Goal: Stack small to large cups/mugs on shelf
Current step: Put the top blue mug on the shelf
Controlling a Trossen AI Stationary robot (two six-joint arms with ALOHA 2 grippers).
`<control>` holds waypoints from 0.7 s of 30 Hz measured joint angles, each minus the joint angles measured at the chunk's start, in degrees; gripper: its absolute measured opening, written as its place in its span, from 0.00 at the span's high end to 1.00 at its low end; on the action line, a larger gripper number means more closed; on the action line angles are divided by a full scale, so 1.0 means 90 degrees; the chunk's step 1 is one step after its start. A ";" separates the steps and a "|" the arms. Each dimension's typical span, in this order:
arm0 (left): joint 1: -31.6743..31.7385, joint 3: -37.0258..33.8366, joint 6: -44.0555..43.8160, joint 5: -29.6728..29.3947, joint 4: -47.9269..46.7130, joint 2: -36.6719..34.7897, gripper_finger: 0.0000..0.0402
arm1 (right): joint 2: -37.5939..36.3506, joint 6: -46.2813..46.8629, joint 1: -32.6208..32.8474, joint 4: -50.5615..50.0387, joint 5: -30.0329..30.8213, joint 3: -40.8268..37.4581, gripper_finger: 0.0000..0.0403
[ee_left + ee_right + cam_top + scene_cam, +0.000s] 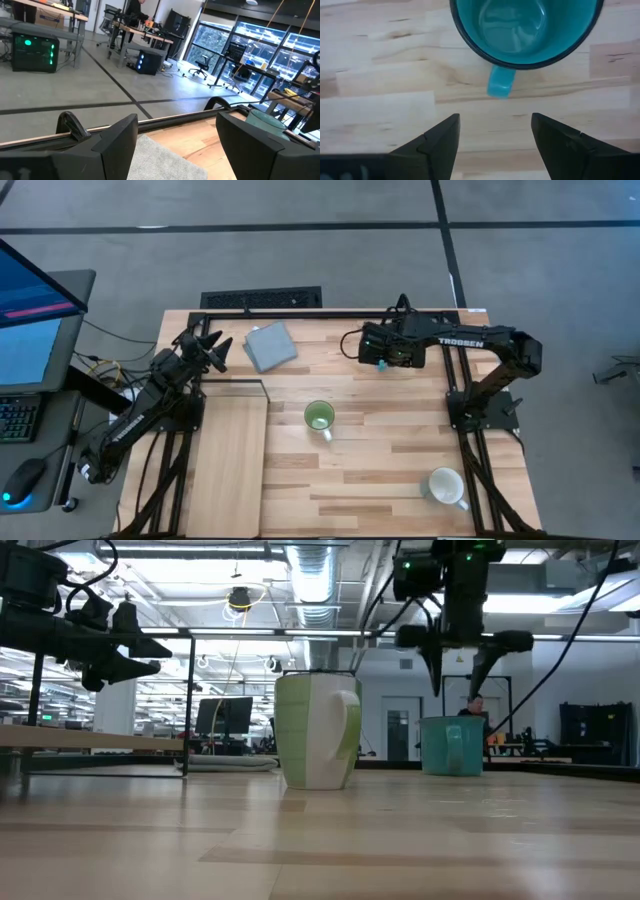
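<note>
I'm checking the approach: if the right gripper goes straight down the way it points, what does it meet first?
Likely the round teal-blue ceramic mug, at its handle, which lies between the open right gripper fingers; depth is unclear.

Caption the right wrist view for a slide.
Right gripper, fingers open, hovers directly above the upright teal-blue mug on the plank tabletop, handle pointing toward the camera.

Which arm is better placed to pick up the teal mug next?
The right. Its end effector hangs open directly above the teal mug, handle toward it. The left end effector waits open by the grey pad, far off.
</note>
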 joint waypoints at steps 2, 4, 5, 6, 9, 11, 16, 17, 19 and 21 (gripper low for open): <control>0.0001 -0.0002 0.0000 -0.0001 0.0000 0.0001 0.35 | 0.0203 -0.0035 -0.0012 0.0019 0.0024 -0.0046 0.33; -0.0002 -0.0001 0.0000 0.0001 0.0000 -0.0001 0.35 | 0.0435 -0.0034 -0.0012 0.0020 0.0186 -0.0051 0.33; -0.0002 -0.0001 0.0000 0.0000 0.0000 0.0000 0.35 | 0.0526 -0.0011 -0.0012 0.0022 0.0241 -0.0051 0.33; -0.0002 0.0000 0.0000 -0.0001 0.0000 -0.0002 0.35 | 0.0597 -0.0010 -0.0012 0.0021 0.0276 -0.0051 0.33; -0.0002 -0.0002 0.0000 -0.0001 0.0000 0.0000 0.35 | 0.0903 -0.0010 -0.0022 0.0144 0.0281 -0.0046 0.33; -0.0002 -0.0001 0.0000 -0.0001 0.0000 0.0001 0.35 | 0.1070 -0.0012 -0.0026 0.0174 0.0279 -0.0051 0.33; -0.0002 0.0001 0.0000 -0.0001 0.0000 0.0001 0.35 | 0.1398 -0.0007 -0.0024 0.0345 0.0281 -0.0043 0.33; -0.0002 -0.0002 0.0000 -0.0001 0.0000 0.0001 0.35 | 0.1439 -0.0008 -0.0025 0.0348 0.0281 -0.0034 0.33; -0.0002 0.0000 0.0000 -0.0001 0.0000 0.0000 0.35 | 0.1454 -0.0007 -0.0047 0.0326 0.0285 -0.0034 0.33; -0.0002 -0.0002 0.0000 -0.0001 0.0000 -0.0002 0.35 | 0.1450 0.0025 -0.0057 0.0347 0.0342 -0.0031 0.33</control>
